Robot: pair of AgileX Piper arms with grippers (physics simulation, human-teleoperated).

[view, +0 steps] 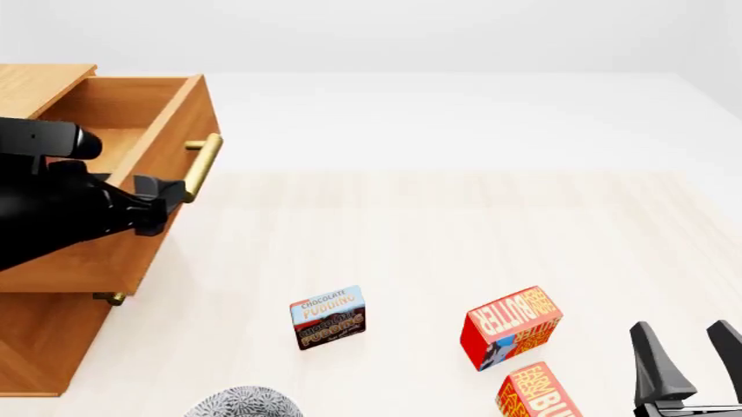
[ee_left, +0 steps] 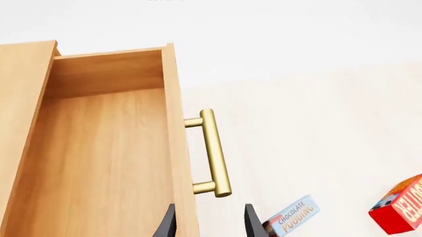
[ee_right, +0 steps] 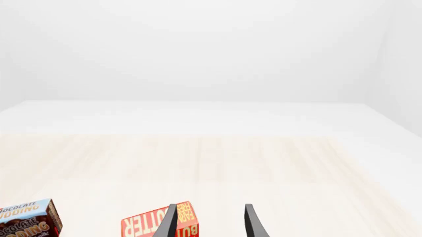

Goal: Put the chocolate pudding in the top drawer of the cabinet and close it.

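Pudding (view: 329,316): small flat rectangular carton, light blue band over dark brown, printed lettering. Stands on edge on the table (view: 487,226), mid-front, well apart from the cabinet (view: 47,347) and between it and the butter boxes. Judged light, stiff-walled but crushable under a hard squeeze; printed faces look smooth, so probably a little slippery. Best hold, by judgement: across the two broad faces, near the middle, since the thin dimension fits between fingers most easily.

Butter boxes: two, red-orange, blockier than the pudding. One (view: 510,326) sits just right of the pudding, tilted; the other (view: 543,395) lies nearer the front edge, partly cut off.

Drawer (view: 128,174): light wood, open, interior bare as far as shown; flat board floor, square walls.

Handle (view: 201,167): brass bar on two posts, round, polished.

Left gripper (ee_left: 208,219): black fingers spread, holding nothing, straddling the drawer's front panel just past the handle's end.

Right gripper (view: 684,360): black fingers spread, empty, low at the front right, apart from all the boxes.

Table: pale wood grain, matte.

Grey speckled object (view: 243,404): rounded, at the front edge, mostly cut off; kind unclear.
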